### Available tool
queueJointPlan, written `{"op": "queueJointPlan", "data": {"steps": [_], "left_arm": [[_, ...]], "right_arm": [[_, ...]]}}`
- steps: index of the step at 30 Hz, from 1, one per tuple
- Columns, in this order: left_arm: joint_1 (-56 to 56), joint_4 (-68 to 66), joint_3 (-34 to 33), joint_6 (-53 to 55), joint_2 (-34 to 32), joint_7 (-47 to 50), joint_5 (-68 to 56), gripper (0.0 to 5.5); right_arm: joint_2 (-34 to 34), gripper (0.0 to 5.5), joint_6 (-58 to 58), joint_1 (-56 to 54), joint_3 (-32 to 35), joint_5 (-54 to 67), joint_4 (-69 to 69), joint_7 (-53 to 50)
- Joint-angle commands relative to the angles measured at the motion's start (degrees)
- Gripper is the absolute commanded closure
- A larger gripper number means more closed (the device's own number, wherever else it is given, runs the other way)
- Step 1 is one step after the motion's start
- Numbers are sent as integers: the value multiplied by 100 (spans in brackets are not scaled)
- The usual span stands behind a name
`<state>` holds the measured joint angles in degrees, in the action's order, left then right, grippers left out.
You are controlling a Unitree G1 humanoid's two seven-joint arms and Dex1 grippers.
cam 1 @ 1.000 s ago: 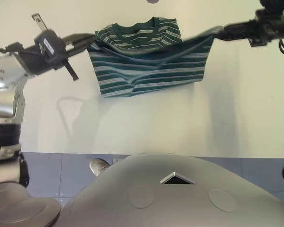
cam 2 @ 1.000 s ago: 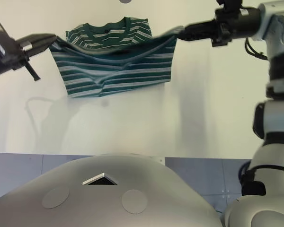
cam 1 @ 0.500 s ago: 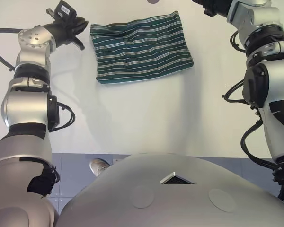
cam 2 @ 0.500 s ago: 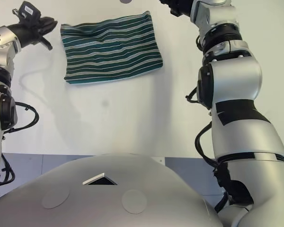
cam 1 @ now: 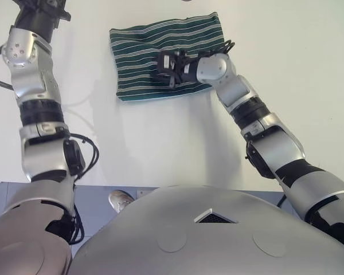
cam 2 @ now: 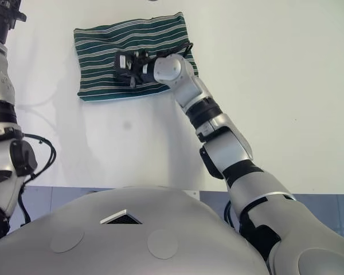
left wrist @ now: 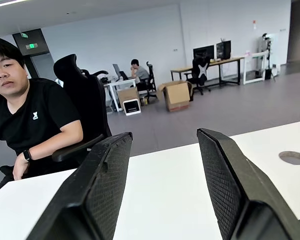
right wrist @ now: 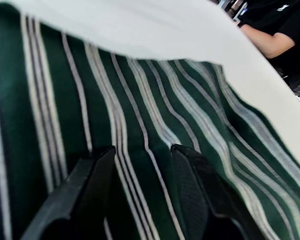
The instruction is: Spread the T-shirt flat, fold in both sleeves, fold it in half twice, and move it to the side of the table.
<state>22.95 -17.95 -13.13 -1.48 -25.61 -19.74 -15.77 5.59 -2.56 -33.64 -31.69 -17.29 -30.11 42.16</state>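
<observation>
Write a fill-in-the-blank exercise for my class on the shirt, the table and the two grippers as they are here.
The folded T-shirt has pale stripes on dark ___. It lies on a ___ table. The right gripper, fingers open, is over the ___. The left gripper, off to the side, has its fingers ___.
Missing words: green; white; T-shirt; open.

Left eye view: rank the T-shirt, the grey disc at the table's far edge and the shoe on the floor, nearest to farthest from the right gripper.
1. T-shirt: directly under the right gripper.
2. Grey disc: beyond the shirt, at the table's far edge.
3. Shoe: on the floor, past the table's near edge.
</observation>
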Motion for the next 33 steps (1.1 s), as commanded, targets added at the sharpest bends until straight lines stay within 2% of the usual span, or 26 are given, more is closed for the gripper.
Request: {"op": "queueJointPlan", "data": {"steps": [1,3,5,6,9,11,13,15,17,19,21,23,28,32,33], "left_arm": [[-705,1953,141,1087,163,598,145,311],[-952,2475,135,1391,134,703,222,311],[-1262,2923,45,1637,80,763,231,311],[-1390,3112,-5,1734,62,778,219,311],[-1615,3656,21,2009,58,812,264,311],[-1768,4006,395,1900,-67,472,428,311],[-2012,4053,1057,1289,-616,-360,892,311],[-2276,3806,1560,565,-1326,-1159,1480,311],[-2583,3762,2019,-159,-1893,-1939,1797,311],[-2765,3518,2559,-1090,-2347,-2485,2303,287],[-2807,3273,2971,-1918,-2567,-2705,2820,250],[-2550,2920,3303,-2746,-2594,-2565,3618,199],[-2111,2510,3670,-3708,-2299,-2237,4361,199],[-1827,2226,3953,-4052,-2016,-2111,4640,199],[-1682,2045,4081,-4161,-1927,-2063,4856,195]], "right_arm": [[1065,341,231,889,-763,-500,1806,1041],[2058,341,218,1227,-500,-246,2574,1716],[3238,341,-163,1506,104,94,2764,2137],[3574,341,-444,1563,476,281,2600,2048],[3781,341,-764,1492,1361,927,2235,1708],[3691,341,-814,1346,1758,1158,2096,1401],[3677,341,-635,1635,2191,1723,2514,1356],[4020,341,-585,2165,2454,2216,2898,1775],[4553,341,-1113,2426,2559,2185,2598,2231],[5071,341,-1926,2664,2531,2043,2225,2724],[5300,341,-2778,2602,2343,1875,1791,3039],[5262,341,-3787,2211,2109,1399,1116,2960],[4843,341,-5345,2170,1682,760,446,2348],[4716,341,-5765,2181,1497,672,305,1987],[4724,361,-5788,2161,1451,659,259,1937]]}}
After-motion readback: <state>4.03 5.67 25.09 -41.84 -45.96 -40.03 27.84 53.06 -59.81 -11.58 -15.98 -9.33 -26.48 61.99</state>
